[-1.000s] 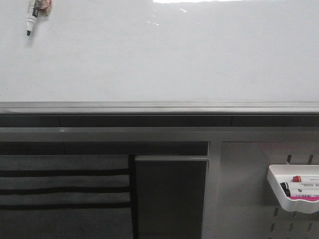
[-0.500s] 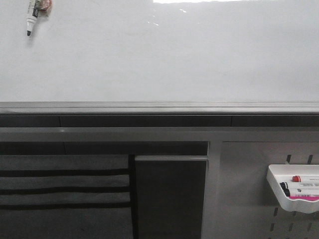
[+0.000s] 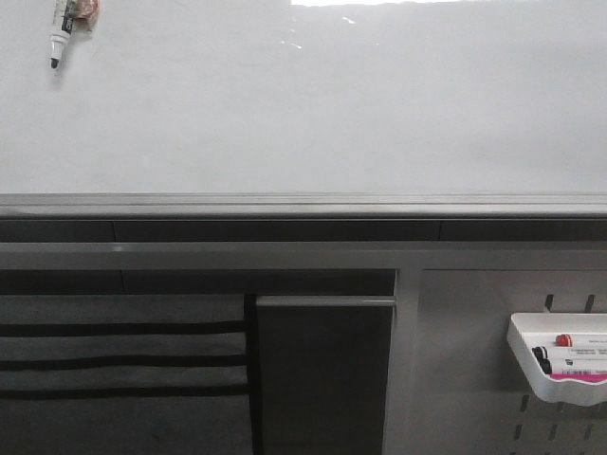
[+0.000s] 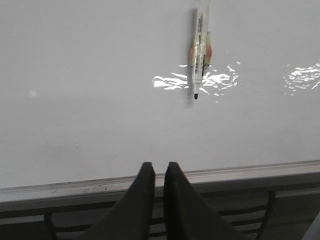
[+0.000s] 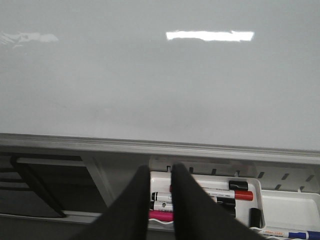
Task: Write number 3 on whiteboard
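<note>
The whiteboard [image 3: 322, 104] fills the upper part of the front view, glossy white, with a grey rail [image 3: 303, 204] along its lower edge. The number 3 is out of view. A black-tipped marker [image 3: 63, 28] is stuck to the board at its upper left, tip pointing down. The left wrist view also shows this marker [image 4: 198, 50], far from my left gripper [image 4: 160, 165]. That gripper is slightly open and holds nothing, level with the rail. My right gripper [image 5: 161, 169] is partly open and bare, in front of the marker tray [image 5: 280, 200]. Neither gripper shows in the front view.
A white tray [image 3: 531, 374] with red and black markers hangs on the slotted pegboard panel [image 3: 465, 360] at lower right. Below the rail are a dark panel [image 3: 322, 379] and a grey surface with black stripes [image 3: 114, 360] at lower left.
</note>
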`<state>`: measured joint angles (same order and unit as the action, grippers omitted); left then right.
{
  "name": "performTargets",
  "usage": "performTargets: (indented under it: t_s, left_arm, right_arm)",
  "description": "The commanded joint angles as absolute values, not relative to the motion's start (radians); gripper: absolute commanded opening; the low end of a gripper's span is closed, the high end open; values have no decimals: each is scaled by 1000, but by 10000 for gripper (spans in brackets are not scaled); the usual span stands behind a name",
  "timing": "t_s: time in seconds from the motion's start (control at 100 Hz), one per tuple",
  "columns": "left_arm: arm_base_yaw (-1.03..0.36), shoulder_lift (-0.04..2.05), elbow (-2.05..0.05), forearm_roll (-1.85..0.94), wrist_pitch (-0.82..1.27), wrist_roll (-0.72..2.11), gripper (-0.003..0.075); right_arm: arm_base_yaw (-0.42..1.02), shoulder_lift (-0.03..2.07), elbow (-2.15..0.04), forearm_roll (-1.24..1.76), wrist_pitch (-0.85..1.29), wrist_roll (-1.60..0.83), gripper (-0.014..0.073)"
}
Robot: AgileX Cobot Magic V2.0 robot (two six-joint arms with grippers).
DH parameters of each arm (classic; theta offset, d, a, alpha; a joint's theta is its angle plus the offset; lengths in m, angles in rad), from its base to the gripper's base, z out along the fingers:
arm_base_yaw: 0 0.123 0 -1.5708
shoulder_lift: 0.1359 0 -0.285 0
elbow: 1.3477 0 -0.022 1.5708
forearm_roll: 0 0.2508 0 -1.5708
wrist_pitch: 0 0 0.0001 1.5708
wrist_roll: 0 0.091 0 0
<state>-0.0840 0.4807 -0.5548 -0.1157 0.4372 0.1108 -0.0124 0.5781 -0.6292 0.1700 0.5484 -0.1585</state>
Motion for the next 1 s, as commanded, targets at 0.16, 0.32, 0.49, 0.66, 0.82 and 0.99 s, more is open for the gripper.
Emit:
performTargets:
  t_s: [0.16,0.32,0.49,0.66,0.82,0.99]
  left_arm:
    - [-148,615,-586,-101,213,108,433]
    - [-222,756,-607,-101,81,108,478]
    - [-291,939,-669,-81,0,108,477]
    - [-281,1109,-758,-81,-56,108,472]
    - [-258,1242,-854,-89,-62,108,472]
    - [-247,1344,-946,-65,-64,108,472]
  right_arm:
    - [-12,639,-666,182,476,-167,442]
    - [-12,653,-666,223,469,-167,440]
    - [-12,653,-666,223,469,-167,440]
    - [-12,653,-666,223,473,-167,440]
    - [-12,653,-666,223,475,-167,440]
    - [-12,653,-666,223,477,-167,440]
